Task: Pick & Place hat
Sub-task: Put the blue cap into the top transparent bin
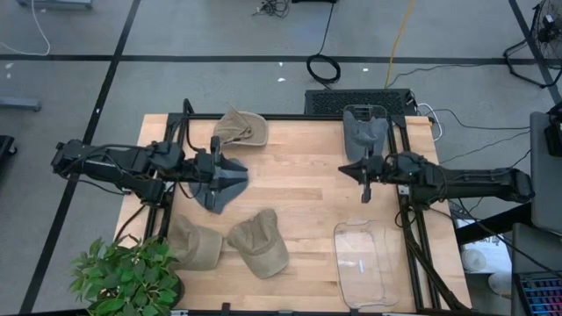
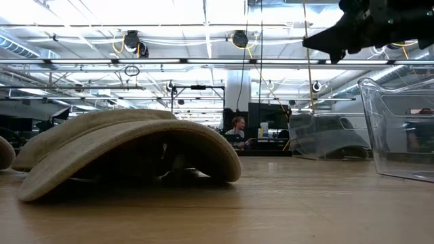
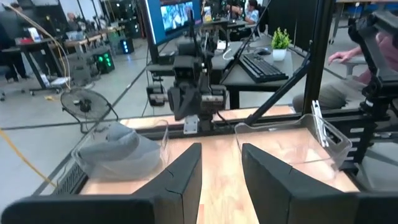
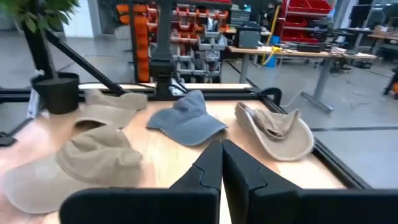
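The pale wooden table [image 1: 299,189] carries two clear plastic bins, an empty one [image 1: 364,263] at five o'clock and another [image 1: 364,132] at one o'clock cradling a grey cap. Four soft fabric hats lie loose: three tan ones [image 1: 262,243] [image 1: 195,244] [image 1: 239,128] and a blue-grey cap [image 1: 219,184] at nine o'clock. The left gripper [image 1: 213,167] is part open above that blue-grey cap, while the right gripper [image 1: 366,183] hovers at three o'clock with fingers together.

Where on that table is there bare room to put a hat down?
Bare wood runs down the middle, between the grey hat and the right gripper. The near-left corner is crowded: two tan hats. The bin fills the near right.
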